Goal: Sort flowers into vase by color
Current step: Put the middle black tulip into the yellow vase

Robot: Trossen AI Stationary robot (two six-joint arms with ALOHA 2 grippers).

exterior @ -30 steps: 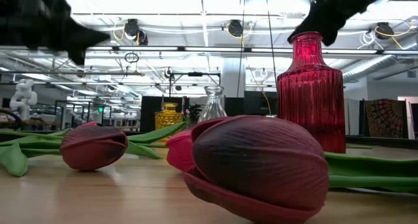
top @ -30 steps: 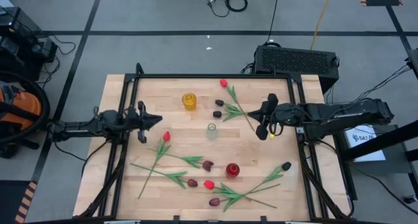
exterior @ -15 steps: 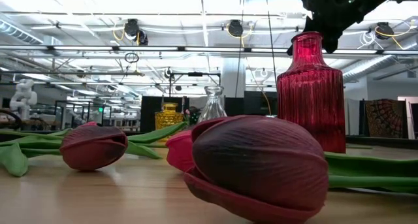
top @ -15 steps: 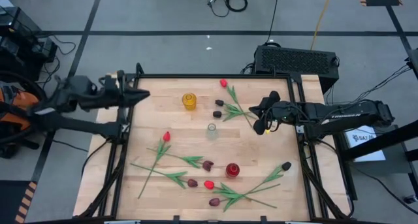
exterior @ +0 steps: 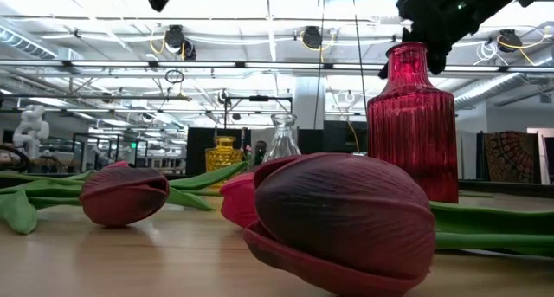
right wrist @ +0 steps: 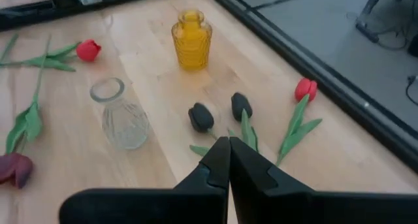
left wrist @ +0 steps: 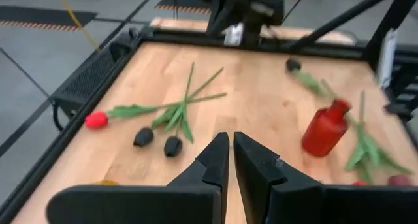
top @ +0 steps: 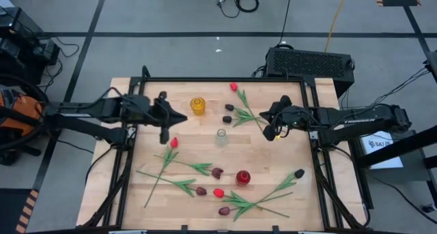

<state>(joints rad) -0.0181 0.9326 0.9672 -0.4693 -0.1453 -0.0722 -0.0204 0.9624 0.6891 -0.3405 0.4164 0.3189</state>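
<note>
Black fingers of the left gripper [top: 166, 118] are held almost together, a thin slit between them, nothing gripped; a red tulip [top: 174, 142] lies just below it on the wooden table [top: 136, 193], the yellow vase [top: 198, 106] off to one side. Across the table, the right gripper [top: 272, 132] is pressed shut and empty, beside two near-black tulips [right wrist: 200, 117] and the clear vase [top: 221, 136]. No flower is in any vase yet. A descent with fingers this narrow could push the stem aside rather than catch it. In the low view is the red vase [exterior: 412, 124] shown standing upright behind a maroon tulip [exterior: 342, 219].
</note>
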